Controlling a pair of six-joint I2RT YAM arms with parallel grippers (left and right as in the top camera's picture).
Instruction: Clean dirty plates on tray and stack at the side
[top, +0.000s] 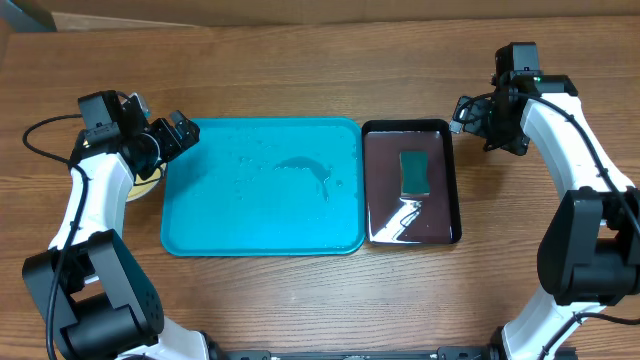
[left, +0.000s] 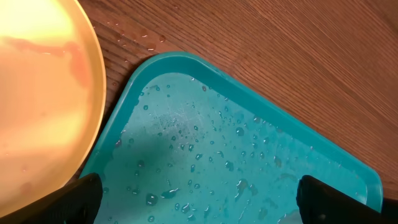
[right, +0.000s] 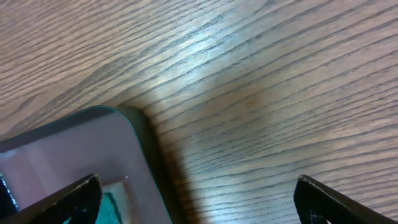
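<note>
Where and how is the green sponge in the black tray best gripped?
Take the green sponge across its long edges, coming down from above: it lies flat in the black tray, narrower across than along, and the raised rim likely blocks a sideways approach. The open right gripper is nearer.

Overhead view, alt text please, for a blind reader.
A wet turquoise rectangular plastic tray lies on a wooden table, a narrower glossy black tray holding a green sponge beside it. The open left gripper hovers at its top-left corner near a pale yellow round plate; the open right gripper hangs by the black tray.
</note>
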